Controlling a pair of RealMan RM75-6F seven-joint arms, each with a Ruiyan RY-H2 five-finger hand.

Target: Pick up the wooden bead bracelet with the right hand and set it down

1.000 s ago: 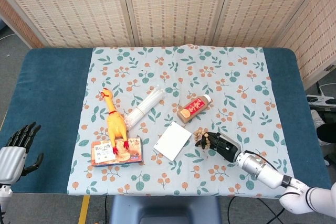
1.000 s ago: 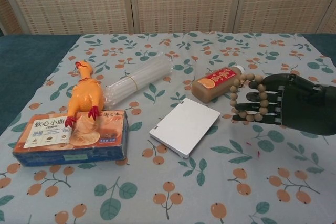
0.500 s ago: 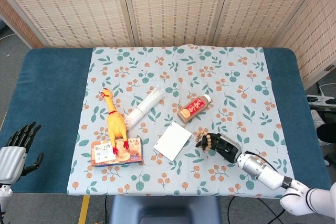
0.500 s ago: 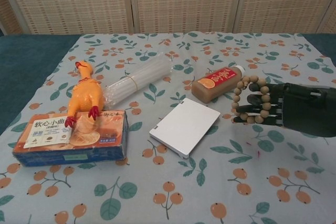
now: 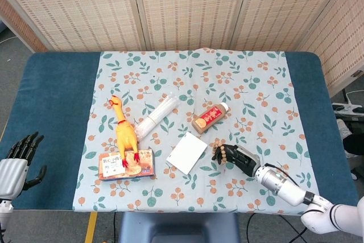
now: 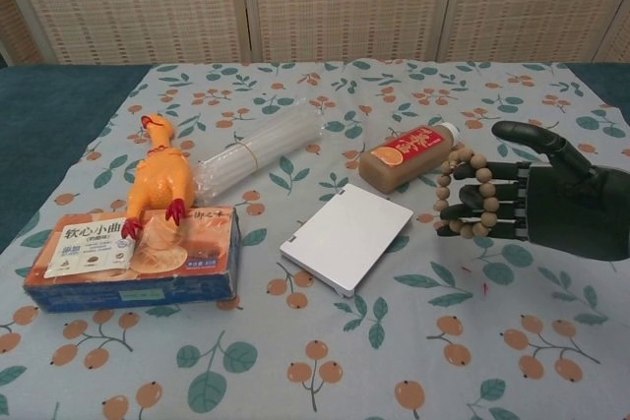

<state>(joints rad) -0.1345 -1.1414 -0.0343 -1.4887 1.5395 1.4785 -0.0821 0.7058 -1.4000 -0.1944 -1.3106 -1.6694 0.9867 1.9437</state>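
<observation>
Looks like robot test room, not home. My table [image 5: 51, 101] has blue cover with flowery cloth [image 5: 244, 89] laid on top. Woven folding screens [image 5: 187, 7] stand right behind it, hiding rest of room. Grey floor with yellow tape line [image 5: 91, 227] (cables [image 5: 347, 108] lie at side). Odd mix of toys and small goods spread out for me.

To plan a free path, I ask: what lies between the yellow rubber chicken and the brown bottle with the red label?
A bundle of clear plastic straws lies between the chicken and the bottle, plain in both views.
</observation>
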